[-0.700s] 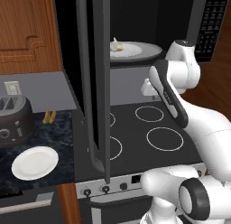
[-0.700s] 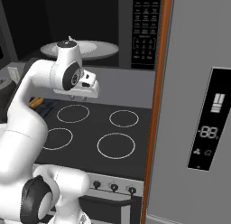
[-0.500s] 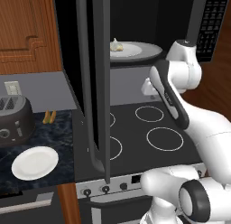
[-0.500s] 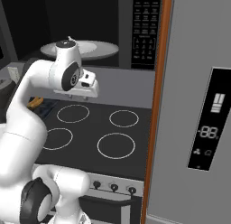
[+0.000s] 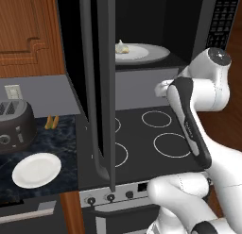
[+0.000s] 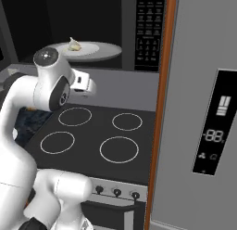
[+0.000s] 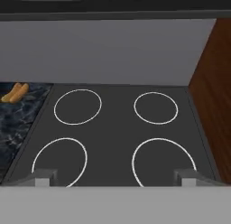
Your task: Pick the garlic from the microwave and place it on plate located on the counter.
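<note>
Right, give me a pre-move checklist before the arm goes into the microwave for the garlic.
1. Microwave door open: ok.
2. Garlic sitting on the turntable dish, nothing covering it: ok.
3. End effector empty, fingers apart: ok.
4. End effector level with the garlic: not ok, it points down at the stovetop.
5. Plate on the counter bare: ok.
6. Room for the hand inside the cavity: cannot tell.

"88"-like digits on fridge panel (image 6: 217, 135)
</note>
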### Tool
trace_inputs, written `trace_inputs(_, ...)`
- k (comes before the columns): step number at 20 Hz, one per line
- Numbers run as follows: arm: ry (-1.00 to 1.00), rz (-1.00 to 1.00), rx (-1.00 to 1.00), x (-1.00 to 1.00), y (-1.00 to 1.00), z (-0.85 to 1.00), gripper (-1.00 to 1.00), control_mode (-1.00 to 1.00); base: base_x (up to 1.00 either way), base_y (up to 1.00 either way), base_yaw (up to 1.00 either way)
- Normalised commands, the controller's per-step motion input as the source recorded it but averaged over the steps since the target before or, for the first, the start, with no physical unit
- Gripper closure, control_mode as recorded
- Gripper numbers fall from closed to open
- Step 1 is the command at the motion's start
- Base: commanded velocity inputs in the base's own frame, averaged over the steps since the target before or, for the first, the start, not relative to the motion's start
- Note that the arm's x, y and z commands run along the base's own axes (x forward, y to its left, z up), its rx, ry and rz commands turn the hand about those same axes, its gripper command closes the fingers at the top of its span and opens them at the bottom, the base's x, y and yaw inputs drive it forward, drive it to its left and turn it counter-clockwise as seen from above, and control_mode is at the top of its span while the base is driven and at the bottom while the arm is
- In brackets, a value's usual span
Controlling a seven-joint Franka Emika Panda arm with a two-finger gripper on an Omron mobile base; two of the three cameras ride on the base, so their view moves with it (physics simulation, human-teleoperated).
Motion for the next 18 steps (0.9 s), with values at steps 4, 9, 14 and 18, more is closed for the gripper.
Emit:
trace_inputs(4, -0.44, 0.00, 0.00, -0.16, 0.24, 0.56, -1.00, -1.00, 0.00, 0.00, 0.00)
trace_inputs(9, -0.30, 0.00, 0.00, 0.00, 0.27, 0.54, -1.00, -1.00, 0.00, 0.00, 0.00)
trace_inputs(14, -0.10, 0.00, 0.00, 0.00, 0.22, 0.64, -1.00, -1.00, 0.00, 0.00, 0.00)
trace_inputs(18, 0.00, 0.02, 0.00, 0.00, 0.33, 0.61, -1.00, -1.00, 0.00, 0.00, 0.00)
